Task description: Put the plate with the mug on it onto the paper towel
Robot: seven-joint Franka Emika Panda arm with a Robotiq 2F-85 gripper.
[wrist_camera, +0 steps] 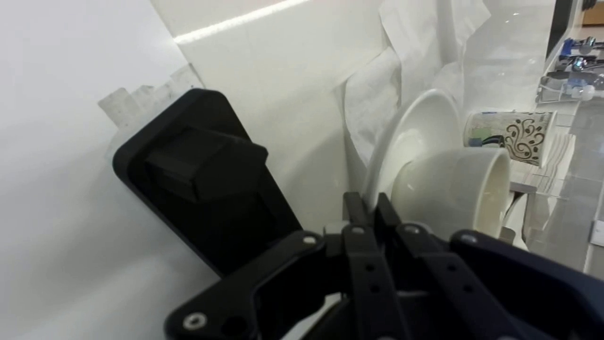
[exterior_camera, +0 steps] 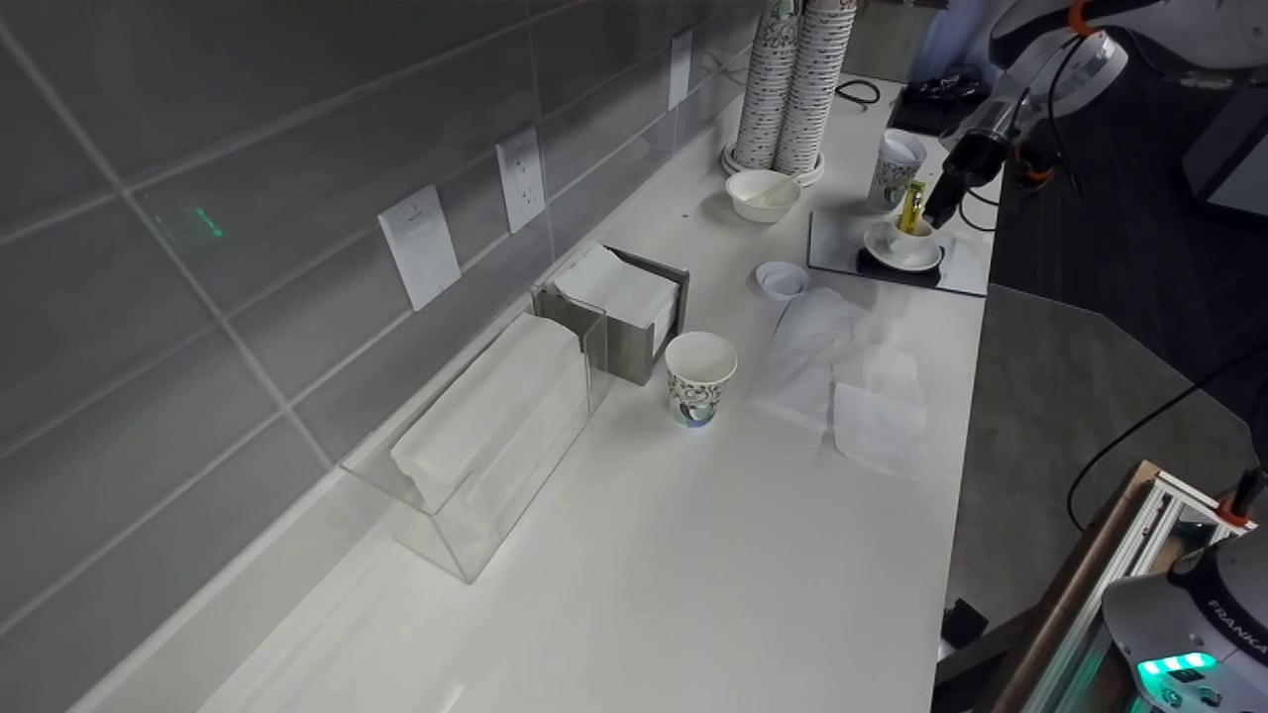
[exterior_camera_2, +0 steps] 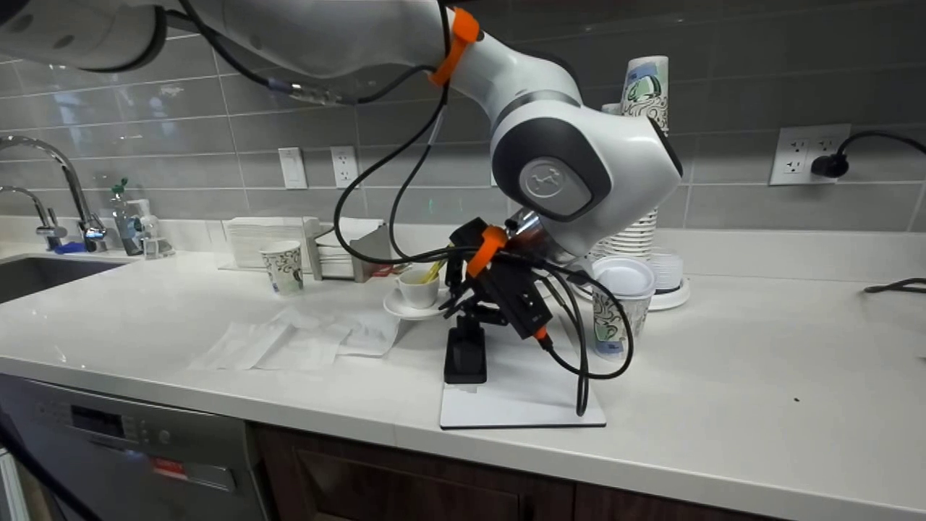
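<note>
1. One gripper (wrist_camera: 369, 203): its two fingers pinch the rim of one plate (wrist_camera: 432, 120).
2. One mug (wrist_camera: 439, 191) sits on the plate, just beside the fingers.
3. One yellow object (exterior_camera: 912, 206) rises from the mug, near the fingers.
4. Paper towels (wrist_camera: 373, 104) overlap beyond the fingers and plate; how many, I cannot tell.
5. One black stand (exterior_camera_2: 465, 354), near the fingers.
6. Two patterned cups (exterior_camera_2: 283, 268) stand singly, one each side of the fingers.

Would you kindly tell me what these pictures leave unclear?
Yellow item: lower end hidden by the mug in an exterior view.
Plate: partly behind the gripper, wrist view.
Sink: cut by the left edge of an exterior view.
Red label, exterior view: too small to read.
</note>
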